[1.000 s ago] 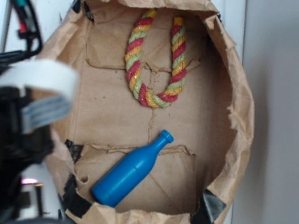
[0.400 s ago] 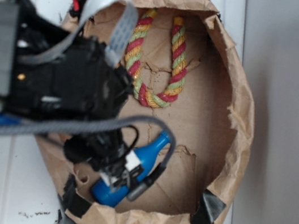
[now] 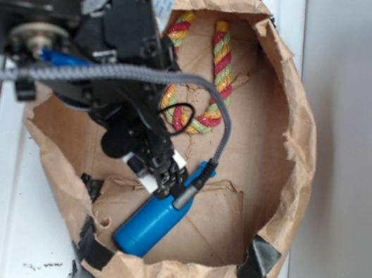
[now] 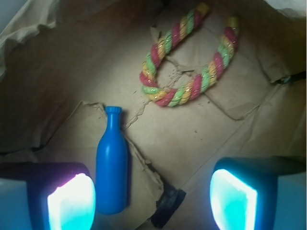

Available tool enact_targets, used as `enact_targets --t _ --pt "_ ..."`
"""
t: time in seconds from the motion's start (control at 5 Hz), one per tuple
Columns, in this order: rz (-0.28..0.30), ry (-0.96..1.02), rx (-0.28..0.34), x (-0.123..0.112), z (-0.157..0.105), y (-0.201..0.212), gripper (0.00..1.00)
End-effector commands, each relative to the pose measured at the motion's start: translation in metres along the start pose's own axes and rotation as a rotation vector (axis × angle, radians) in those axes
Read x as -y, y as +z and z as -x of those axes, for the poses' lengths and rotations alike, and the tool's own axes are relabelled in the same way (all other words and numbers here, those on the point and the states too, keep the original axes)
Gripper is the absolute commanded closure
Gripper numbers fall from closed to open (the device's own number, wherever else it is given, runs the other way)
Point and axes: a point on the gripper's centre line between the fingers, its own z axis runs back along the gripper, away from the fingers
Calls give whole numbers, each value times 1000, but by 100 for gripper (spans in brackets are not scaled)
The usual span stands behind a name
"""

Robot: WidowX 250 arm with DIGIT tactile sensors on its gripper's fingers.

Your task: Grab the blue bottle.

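Tool [image 4: 151, 199] fingers spread apart above the blue bottle [image 4: 112, 165], which lies beside the left finger.

The small bright blue plastic bottle [image 4: 112, 165] looks smooth with a soft sheen. The brown paper bag [image 3: 290, 156] is matt, creased and torn. The red, yellow and green twisted rope [image 4: 192, 72] appears fibrous and rough. The claw's [image 4: 152, 199] pads [image 4: 72, 201] shine glossy.

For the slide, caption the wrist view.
Open gripper above a paper bag holding a blue bottle and a rope.
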Motion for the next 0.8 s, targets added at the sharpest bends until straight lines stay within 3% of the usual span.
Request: enact_targets --t 0.0,0.2,0.6 --pt "18 11 28 -8 -11 9 0" --pt "2 -21 33 -14 2 8 0" --pt "-99 -82 163 1 33 -51 0"
